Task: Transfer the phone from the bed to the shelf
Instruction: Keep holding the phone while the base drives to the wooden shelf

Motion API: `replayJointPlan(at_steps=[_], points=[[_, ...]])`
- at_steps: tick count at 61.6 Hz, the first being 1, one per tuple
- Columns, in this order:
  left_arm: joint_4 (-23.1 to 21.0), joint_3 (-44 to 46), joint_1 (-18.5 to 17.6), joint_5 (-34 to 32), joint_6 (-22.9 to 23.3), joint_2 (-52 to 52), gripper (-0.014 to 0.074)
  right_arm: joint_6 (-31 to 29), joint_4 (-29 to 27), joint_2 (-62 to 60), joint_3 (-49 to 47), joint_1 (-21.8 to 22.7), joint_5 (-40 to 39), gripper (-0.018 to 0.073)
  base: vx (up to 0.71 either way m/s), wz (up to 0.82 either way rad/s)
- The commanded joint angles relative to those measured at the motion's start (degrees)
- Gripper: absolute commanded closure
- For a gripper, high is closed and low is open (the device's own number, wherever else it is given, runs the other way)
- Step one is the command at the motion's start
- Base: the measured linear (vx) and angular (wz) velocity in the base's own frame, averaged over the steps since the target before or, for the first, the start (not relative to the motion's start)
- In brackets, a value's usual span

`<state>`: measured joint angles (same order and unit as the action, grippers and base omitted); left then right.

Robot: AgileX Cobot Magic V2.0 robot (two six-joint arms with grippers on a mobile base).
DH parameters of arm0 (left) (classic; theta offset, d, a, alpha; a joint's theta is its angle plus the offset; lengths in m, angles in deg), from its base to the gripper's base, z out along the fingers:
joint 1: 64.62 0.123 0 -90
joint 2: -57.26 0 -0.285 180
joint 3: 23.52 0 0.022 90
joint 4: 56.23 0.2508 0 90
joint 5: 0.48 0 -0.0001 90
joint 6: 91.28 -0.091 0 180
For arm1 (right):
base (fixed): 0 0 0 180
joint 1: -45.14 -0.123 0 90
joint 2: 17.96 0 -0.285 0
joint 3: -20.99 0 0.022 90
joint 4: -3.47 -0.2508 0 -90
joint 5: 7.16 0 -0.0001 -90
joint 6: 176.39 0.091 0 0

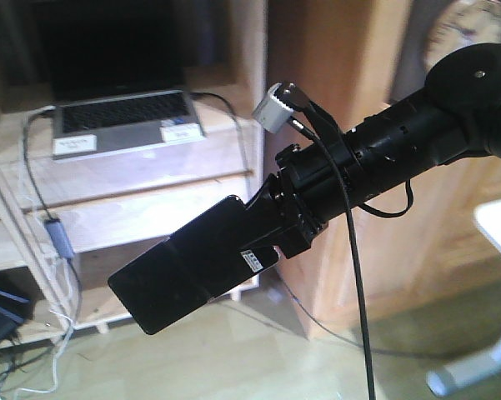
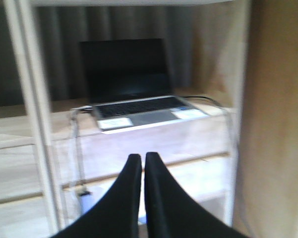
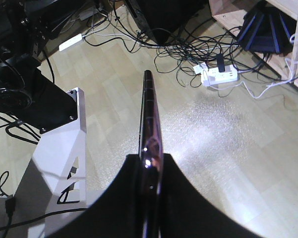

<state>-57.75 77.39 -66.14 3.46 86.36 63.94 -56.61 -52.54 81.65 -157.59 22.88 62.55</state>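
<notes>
Pale wood-look floor [image 3: 248, 148] fills the right wrist view, and you get a bright glare patch at its centre. Tangled dark cables [image 3: 173, 44] and a white power strip [image 3: 219, 77] lie along the top. In the front view, a light-wood shelf [image 1: 108, 208] takes the left half, with a grey laptop [image 1: 125, 125] open on one plank. A tall wooden panel [image 1: 350, 50] stands centre-right. A white table [image 1: 500, 221] edges in at far right. In the left wrist view, a dark curtain [image 2: 49, 49] hangs behind.
</notes>
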Motion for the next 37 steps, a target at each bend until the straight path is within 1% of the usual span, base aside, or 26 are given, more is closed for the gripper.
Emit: replayJointPlan(at_steps=[1, 22, 37], points=[[-0.60, 1.38, 0.11, -4.32, 0.50, -0.45, 0.0595, -0.19, -4.63, -2.55, -1.36, 0.09, 4.05, 0.0561, 0.41, 0.41], [-0.60, 1.38, 0.11, -4.32, 0.50, -0.45, 0.0595, -0.19, -4.63, -2.55, -1.36, 0.09, 4.05, 0.0561, 0.39, 0.41], [-0.60, 1.38, 0.11, -4.32, 0.50, -0.45, 0.0595, -0.19, -4.63, -2.55, -1.36, 0.09, 4.05, 0.0561, 0.34, 0.28]])
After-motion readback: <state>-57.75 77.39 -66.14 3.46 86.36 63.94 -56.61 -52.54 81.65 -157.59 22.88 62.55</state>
